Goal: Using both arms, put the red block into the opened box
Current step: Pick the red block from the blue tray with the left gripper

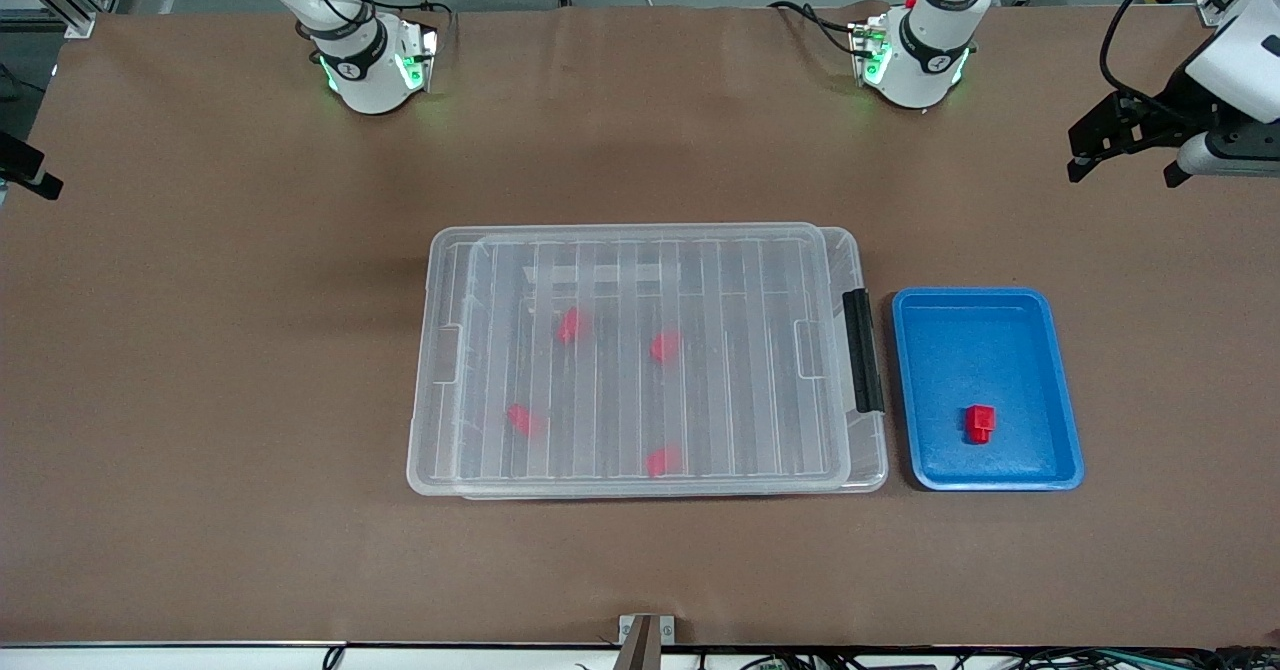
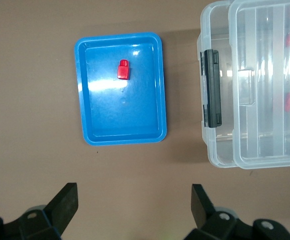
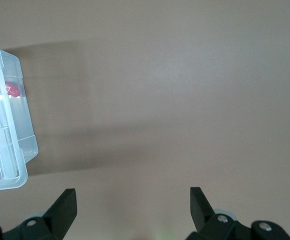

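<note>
Task barely begun: small red plastic block (image 1: 980,423) sat in blue tray (image 1: 1062,390), lower right; clear plastic box (image 1: 858,250), centre, w/ ribbed lid (image 1: 640,250) on. Left gripper (image 1: 1125,155) upper right & right gripper (image 3: 132,207) over bare tabletop (image 1: 200,350), both w/ fingers wide, empty.

red block (image 1: 980,422): in blue tray (image 1: 1058,350) | box (image 1: 440,370): lidded, tray at its 3 o'clock | left hand (image 1: 1120,165): open above desk (image 1: 200,350)

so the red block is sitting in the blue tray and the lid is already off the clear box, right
Not quite: the red block is in the blue tray, but the ribbed lid lies on the box, slid slightly askew. The front view shows it.
</note>
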Tool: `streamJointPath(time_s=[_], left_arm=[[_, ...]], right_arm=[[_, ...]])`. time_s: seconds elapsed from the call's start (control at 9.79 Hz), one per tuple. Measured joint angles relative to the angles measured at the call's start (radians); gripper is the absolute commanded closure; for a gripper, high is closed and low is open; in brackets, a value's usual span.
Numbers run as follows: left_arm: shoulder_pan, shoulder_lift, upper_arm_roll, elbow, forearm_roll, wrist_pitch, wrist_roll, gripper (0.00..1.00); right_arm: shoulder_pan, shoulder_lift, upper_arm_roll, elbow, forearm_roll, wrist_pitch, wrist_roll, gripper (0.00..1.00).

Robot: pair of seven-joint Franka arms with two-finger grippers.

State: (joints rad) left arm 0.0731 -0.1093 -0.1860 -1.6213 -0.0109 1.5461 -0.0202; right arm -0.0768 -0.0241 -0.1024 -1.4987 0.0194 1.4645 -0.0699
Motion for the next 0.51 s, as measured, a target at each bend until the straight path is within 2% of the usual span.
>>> streamJointPath(time_s=[0.31, 0.51], left_arm=[[0.007, 0.014, 0.006, 0.024, 0.003, -0.021, 0.0, 0.0], [0.01, 0.071, 0.01, 0.037, 0.021, -0.017, 0.0, 0.0]], right_arm=[[0.0, 0.0, 0.0, 0.0, 0.0, 0.0, 0.0, 0.0], [0.0, 0.0, 0.0, 0.0, 0.023, 0.0, 0.0, 0.0]])
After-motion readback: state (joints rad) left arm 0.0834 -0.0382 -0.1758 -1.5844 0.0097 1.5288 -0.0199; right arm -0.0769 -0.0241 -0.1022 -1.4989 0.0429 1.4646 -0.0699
